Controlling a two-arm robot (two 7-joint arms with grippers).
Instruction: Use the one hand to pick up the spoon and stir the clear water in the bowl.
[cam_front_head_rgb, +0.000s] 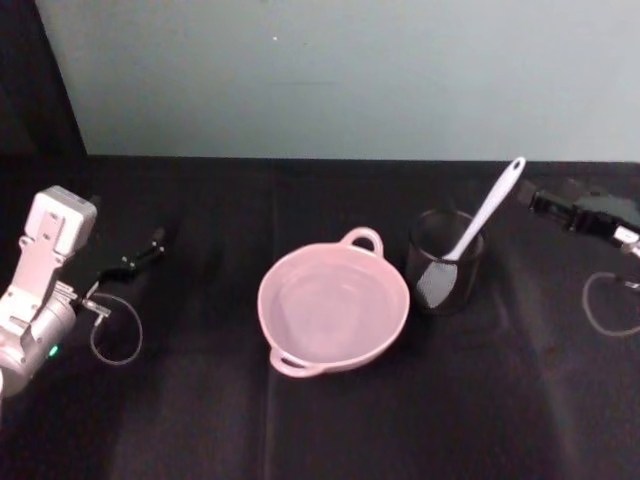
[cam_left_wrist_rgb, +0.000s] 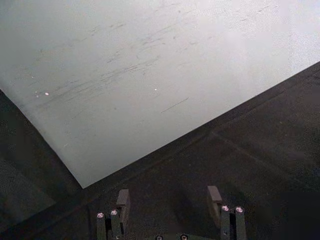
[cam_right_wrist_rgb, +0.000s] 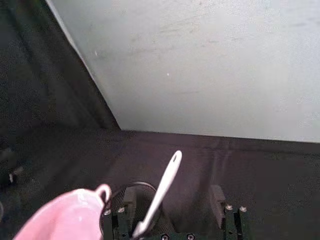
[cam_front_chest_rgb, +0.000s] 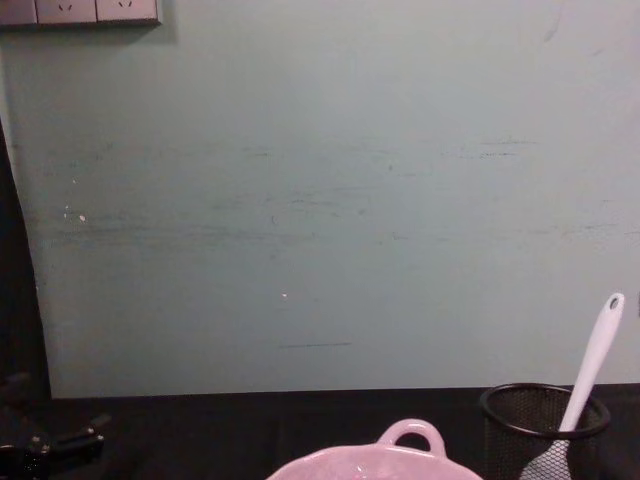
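The right pincer is hanging released above the black worktop, just beside the mesh cup. The white spoon is standing tilted in that cup, beside the pink bowl. The left pincer is waiting released, apparently well apart.

bowl cut off below, spoon bowl-end veiled (mesh cup)
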